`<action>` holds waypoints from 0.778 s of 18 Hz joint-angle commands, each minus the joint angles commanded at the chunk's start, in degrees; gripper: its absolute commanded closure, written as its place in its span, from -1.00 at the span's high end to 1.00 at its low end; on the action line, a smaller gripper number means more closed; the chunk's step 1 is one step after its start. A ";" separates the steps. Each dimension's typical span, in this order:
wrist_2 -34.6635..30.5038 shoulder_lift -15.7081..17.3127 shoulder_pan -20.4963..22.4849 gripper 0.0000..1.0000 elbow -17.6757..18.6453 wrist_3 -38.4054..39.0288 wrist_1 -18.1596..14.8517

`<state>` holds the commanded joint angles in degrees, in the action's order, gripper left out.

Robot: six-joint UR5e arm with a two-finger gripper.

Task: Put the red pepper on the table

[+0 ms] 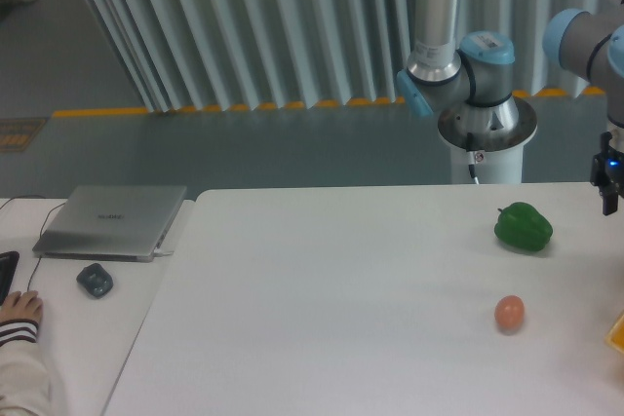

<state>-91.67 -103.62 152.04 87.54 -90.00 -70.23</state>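
At the far left edge, a person's hand in a striped cuff rests on the side desk beside a dark computer mouse, with a closed silver laptop just behind them. Across the seam lies the white table, bare over most of its width. Toward its right end a green bell pepper sits near the back edge, and a small orange-pink egg-shaped ball lies nearer the camera, well apart from it. Behind stands the arm's base. At the right border the gripper hangs above the table's edge, cut off by the frame, so I cannot tell whether its jaws are wide, narrow or holding anything. No red pepper is visible; it may be out of view to the right, perhaps near the yellow corner poking in at the border. The risk, as I judge it, is a release too close to the edge, letting a rounded pepper roll off or knock the green one.
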 joint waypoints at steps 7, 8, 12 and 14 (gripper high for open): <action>0.00 -4.83 0.97 1.00 -2.28 2.02 5.19; 0.00 -5.36 0.97 1.00 -2.90 2.19 5.54; 0.00 -6.59 2.82 1.00 -3.52 3.08 8.00; -0.17 -7.29 2.91 1.00 -3.69 3.16 8.79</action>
<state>-91.84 -110.91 154.95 83.85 -86.84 -61.44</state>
